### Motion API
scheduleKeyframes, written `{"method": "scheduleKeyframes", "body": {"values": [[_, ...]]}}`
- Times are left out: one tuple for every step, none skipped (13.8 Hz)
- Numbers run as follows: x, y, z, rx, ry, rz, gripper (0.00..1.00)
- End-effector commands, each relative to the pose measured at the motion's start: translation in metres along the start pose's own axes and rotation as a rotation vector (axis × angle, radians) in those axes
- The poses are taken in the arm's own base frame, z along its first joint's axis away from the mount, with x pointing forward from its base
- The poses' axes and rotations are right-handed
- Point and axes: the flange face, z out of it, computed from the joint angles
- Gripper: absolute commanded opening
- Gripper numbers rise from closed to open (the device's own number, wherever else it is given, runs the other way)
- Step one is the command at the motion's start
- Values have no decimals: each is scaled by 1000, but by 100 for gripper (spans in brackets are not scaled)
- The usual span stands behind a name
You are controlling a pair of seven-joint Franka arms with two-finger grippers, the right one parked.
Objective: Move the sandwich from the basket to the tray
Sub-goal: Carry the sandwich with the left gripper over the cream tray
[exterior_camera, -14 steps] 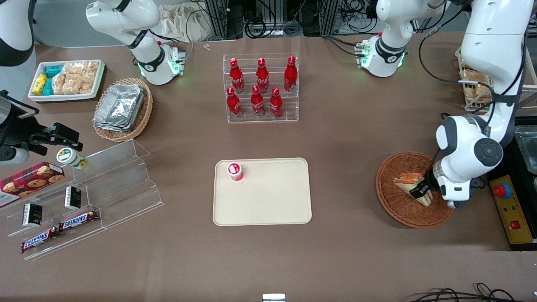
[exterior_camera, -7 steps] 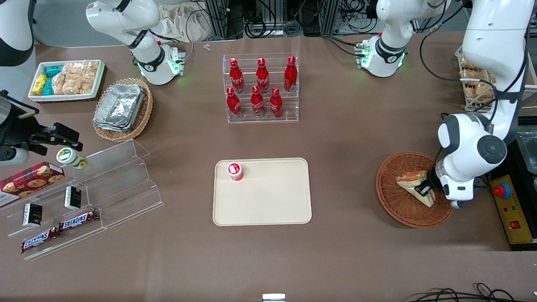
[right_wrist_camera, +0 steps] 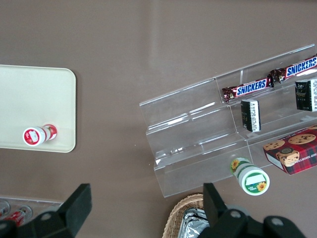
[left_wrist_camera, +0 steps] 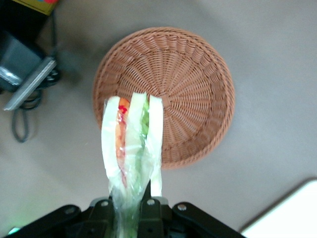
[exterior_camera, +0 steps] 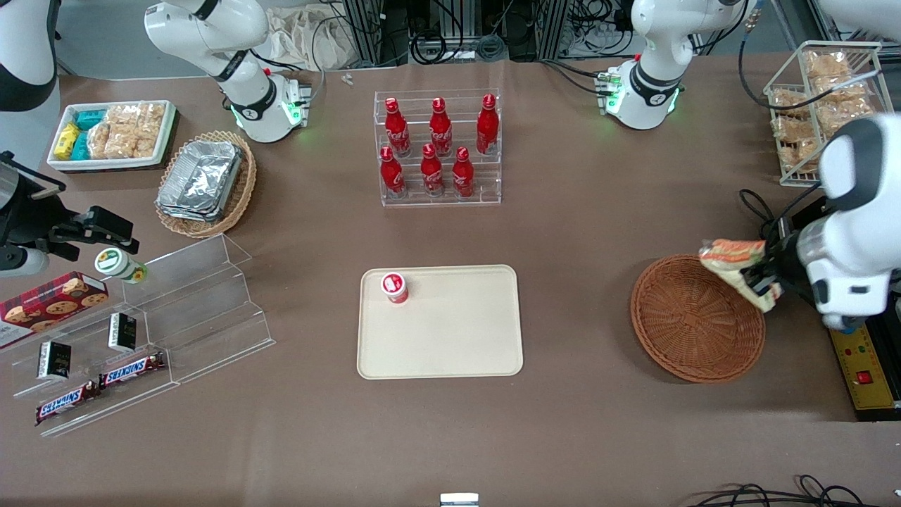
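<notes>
Sandwich (exterior_camera: 735,264) hung in the air, clenched between the fingers of the gripper (exterior_camera: 760,287), high above the rim of the basket (exterior_camera: 693,320) on the side toward the working arm's end of the table. It was a wedge in clear wrap, pale bread with orange-red and green filling. From the wrist camera, the sandwich (left_wrist_camera: 132,144) stood out lengthwise from the gripper (left_wrist_camera: 131,208), its three bread layers edge-on, and the round reddish-brown basket (left_wrist_camera: 193,89) lay beneath it with nothing inside. The cream tray (exterior_camera: 450,338) lay on the brown table (exterior_camera: 598,232), well apart from the basket, toward the parked arm's end. One small red bottle with a white cap (exterior_camera: 395,287) stood upright on the tray, near the corner farthest from the basket.
</notes>
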Motion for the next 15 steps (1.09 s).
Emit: {"method": "scheduleKeyframes", "body": {"values": [[-32, 20, -41, 4, -11, 63, 0], [-47, 29, -48, -5, -5, 90, 0], [-64, 39, -53, -12, -1, 125, 0], [-82, 53, -55, -11, 1, 167, 0], [-98, 62, -54, -5, -7, 207, 0], [-112, 74, -49, 0, -18, 268, 0], [-129, 88, -43, 4, -29, 324, 0], [-148, 105, -36, 4, -39, 371, 0], [-162, 118, -30, 6, -48, 405, 0], [-178, 135, -19, 6, -56, 446, 0], [-195, 152, -13, -6, -38, 491, 0], [-209, 169, -5, -7, 6, 541, 0], [-219, 186, 8, -14, 27, 579, 0], [-224, 201, 29, -17, 14, 601, 0], [-230, 218, 50, -33, 4, 621, 0]]}}
